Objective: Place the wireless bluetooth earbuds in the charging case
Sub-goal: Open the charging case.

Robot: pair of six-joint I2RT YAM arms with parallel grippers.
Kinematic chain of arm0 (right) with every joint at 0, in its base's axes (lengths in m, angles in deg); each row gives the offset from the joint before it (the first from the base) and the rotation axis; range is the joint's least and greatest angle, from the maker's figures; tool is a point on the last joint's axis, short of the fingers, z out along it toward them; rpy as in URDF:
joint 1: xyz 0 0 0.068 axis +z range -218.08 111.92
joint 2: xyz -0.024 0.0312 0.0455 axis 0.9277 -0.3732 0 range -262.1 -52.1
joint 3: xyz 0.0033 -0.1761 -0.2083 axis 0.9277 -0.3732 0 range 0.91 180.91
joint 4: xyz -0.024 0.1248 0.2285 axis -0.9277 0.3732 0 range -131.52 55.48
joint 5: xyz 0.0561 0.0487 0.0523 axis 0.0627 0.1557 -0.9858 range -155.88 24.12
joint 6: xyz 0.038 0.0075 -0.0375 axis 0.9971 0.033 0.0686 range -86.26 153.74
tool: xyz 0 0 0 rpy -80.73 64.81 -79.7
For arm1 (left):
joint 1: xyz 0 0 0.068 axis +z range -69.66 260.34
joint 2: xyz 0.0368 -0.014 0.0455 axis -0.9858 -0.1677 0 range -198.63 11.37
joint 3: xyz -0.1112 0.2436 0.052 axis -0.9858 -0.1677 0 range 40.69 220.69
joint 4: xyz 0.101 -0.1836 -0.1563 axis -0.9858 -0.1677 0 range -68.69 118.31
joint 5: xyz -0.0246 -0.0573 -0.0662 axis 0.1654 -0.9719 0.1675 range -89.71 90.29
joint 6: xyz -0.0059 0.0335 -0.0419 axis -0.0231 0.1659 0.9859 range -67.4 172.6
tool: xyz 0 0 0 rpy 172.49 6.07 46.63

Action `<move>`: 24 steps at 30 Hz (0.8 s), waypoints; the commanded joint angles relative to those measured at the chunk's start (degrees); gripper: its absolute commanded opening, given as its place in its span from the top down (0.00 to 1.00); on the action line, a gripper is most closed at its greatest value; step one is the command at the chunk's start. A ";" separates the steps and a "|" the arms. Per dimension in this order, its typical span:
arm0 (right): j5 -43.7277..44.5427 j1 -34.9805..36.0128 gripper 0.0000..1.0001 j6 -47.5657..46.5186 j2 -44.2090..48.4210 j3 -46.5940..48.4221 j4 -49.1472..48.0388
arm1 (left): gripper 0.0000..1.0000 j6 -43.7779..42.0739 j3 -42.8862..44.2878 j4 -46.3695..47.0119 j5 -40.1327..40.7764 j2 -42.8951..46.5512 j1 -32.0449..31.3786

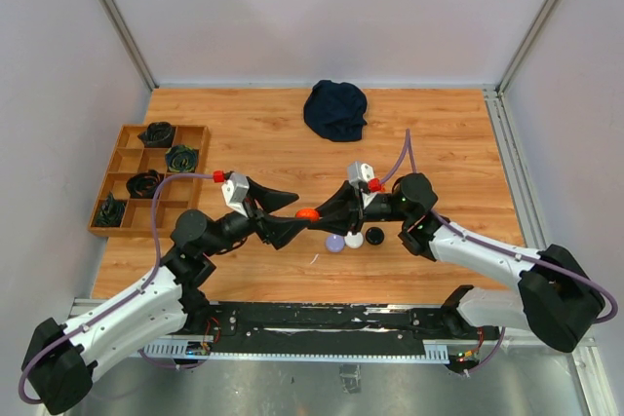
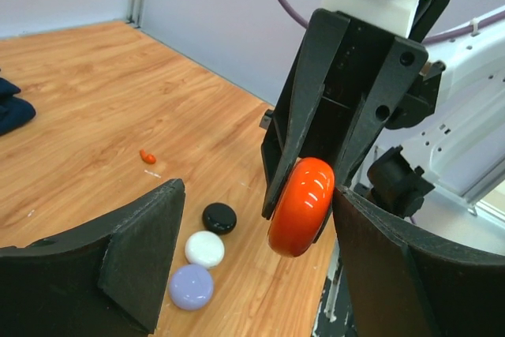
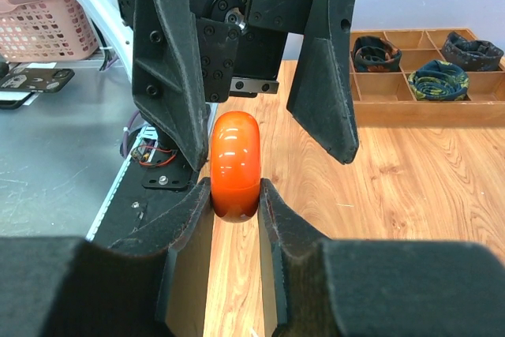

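Case [image 2: 301, 205], orange, clamped edge-on by right gripper [image 3: 235, 196]; left gripper [image 2: 256, 238] spread wide around it. Orange earbud [image 2: 147, 155] seen lying on table [image 2: 95, 92].

You worked in a robotics lab test cell. Plain white panels [image 1: 322, 7] on aluminium framing [image 1: 117, 21] enclosed the wooden tabletop [image 1: 439, 133]. A black mounting rail [image 1: 322, 317] with exposed wiring ran along the table's near edge. Beside the cell, a grey bench [image 3: 55, 163] carried a pink basket [image 3: 47, 29].
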 commanded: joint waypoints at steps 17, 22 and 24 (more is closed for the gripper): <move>-0.47 -0.28 0.89 -2.44 2.98 0.11 2.79 | 0.19 -3.71 5.59 -6.66 7.58 0.98 -0.03; -0.10 -0.21 0.89 -2.70 3.00 -0.06 3.23 | 0.19 -3.49 6.11 -6.17 7.21 0.93 -0.03; 0.24 -0.27 0.88 -2.90 2.96 -0.02 3.60 | 0.19 -3.37 6.23 -6.17 6.95 0.80 -0.03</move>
